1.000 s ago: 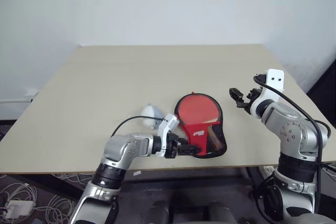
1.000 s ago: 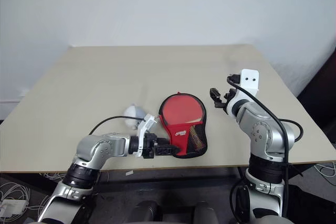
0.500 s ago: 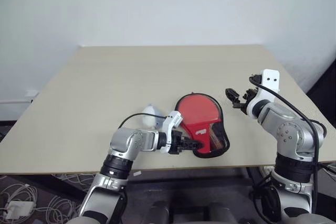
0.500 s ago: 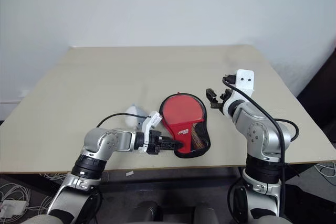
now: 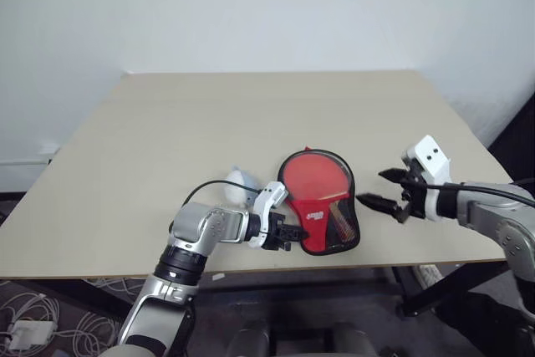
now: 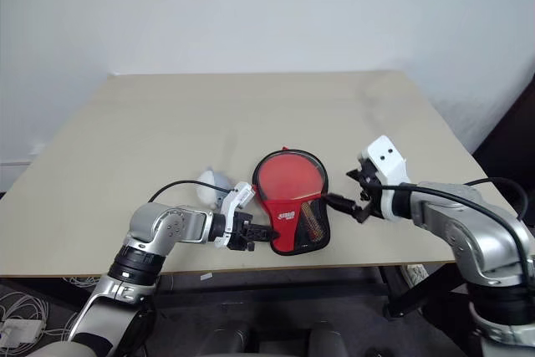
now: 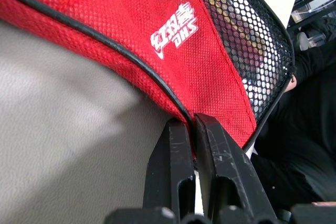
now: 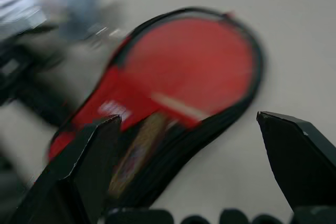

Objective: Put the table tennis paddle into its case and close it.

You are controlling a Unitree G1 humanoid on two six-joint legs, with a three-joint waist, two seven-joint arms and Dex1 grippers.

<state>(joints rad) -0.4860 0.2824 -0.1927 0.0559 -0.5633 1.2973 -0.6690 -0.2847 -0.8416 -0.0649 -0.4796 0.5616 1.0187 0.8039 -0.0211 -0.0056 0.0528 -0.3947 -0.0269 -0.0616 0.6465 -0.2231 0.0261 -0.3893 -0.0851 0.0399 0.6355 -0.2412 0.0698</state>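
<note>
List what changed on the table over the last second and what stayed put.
The left end effector closed from open onto the near edge of the case, pinching its black rim. The right end effector, fingers wide apart, swung from beside the case's round end down toward the near edge and now points across at the case. The case, with the paddle inside it, and the white object kept their places.

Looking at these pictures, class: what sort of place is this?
Probably a lab or test room: a plain beige table against a bare white wall, with loose cables on the floor.
</note>
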